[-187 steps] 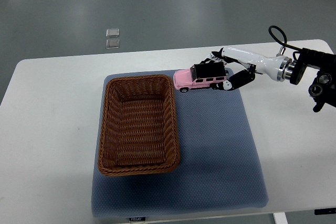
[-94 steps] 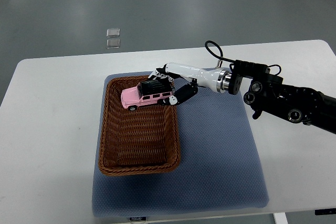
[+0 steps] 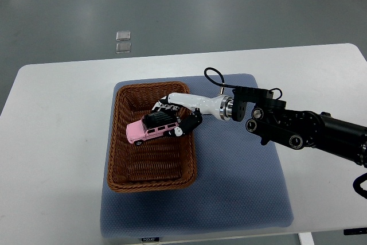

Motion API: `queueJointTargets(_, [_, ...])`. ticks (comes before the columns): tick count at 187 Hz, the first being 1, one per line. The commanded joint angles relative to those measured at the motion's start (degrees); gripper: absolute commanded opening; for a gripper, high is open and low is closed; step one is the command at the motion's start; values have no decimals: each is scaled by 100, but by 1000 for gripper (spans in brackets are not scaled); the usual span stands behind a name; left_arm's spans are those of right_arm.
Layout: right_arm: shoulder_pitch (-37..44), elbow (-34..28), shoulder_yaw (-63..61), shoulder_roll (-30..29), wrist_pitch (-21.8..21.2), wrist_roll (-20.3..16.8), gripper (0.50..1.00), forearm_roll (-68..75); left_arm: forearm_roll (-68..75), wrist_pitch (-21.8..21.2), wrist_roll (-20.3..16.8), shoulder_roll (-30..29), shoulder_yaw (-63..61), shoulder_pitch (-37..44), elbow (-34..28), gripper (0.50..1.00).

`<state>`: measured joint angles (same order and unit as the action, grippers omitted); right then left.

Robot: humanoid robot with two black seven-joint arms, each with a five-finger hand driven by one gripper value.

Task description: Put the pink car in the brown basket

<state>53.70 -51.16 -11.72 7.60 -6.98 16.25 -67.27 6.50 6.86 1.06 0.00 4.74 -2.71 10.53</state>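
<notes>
Now the right hand (image 3: 175, 120) grips the glossy pink car (image 3: 150, 130) over the woven brown basket (image 3: 120, 159).

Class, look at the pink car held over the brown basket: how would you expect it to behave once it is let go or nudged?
The pink car looks rigid, so it should keep its shape in the right hand. It has wheels, so it may roll a little on the woven floor of the brown basket. It hangs tilted, so it might rock on landing.
</notes>
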Motion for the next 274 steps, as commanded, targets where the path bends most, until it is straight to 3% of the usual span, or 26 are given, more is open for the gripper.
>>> queueJointTargets(1, [-35, 45, 29, -4, 48, 1, 713, -5, 0, 0, 0, 0, 0, 8, 2, 1000])
queueJointTargets(9, [-44, 45, 29, -30, 39, 1, 733, -5, 0, 0, 0, 0, 0, -1, 2, 1000])
queueJointTargets(32, [-53, 54, -67, -48, 57, 1, 866, 47, 0, 0, 0, 0, -9, -1, -7, 1000])
queueJointTargets(45, [-18, 54, -155, -4, 57, 10, 887, 100, 0, 0, 0, 0, -9, -1, -7, 1000])
queueJointTargets(104, [-114, -25, -1992, 541, -13, 10, 893, 1181, 0, 0, 0, 0, -9, 8, -7, 1000])
queueJointTargets(168, [-1617, 28, -4057, 489, -31, 10, 911, 4520, 0, 9, 0, 0, -9, 8, 11, 1000])
queueJointTargets(196, [-1995, 115, -4260, 488, -31, 19, 911, 5435, 0, 9, 0, 0, -17, -1, 11, 1000])
queueJointTargets(274, [-2233, 168, -4268, 392, -31, 28, 911, 5488, 0, 17, 0, 0, -17, -1, 11, 1000])
